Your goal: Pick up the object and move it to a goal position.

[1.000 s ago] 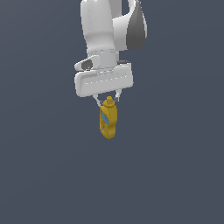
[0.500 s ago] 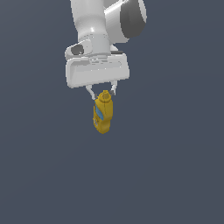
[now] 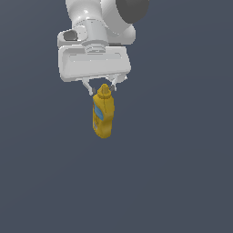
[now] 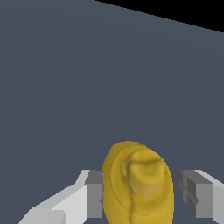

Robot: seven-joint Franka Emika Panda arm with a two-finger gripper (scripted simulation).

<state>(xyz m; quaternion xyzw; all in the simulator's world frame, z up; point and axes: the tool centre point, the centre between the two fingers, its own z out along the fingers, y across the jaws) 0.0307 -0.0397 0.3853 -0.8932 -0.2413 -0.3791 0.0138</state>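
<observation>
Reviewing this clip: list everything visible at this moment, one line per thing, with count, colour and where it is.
bottle: one, yellow with a blue label on one face, hanging upright with the cap up, gripped near the cap by the pincer
surface: one, plain dark grey-blue, fills the background in both views; whether the bottle is clear of it cannot be told from the exterior view alone
arm: one, white with a dark grey joint, coming in from the top of the exterior view
pincer: one, white body with grey finger pads, shut on the bottle just below the cap
</observation>
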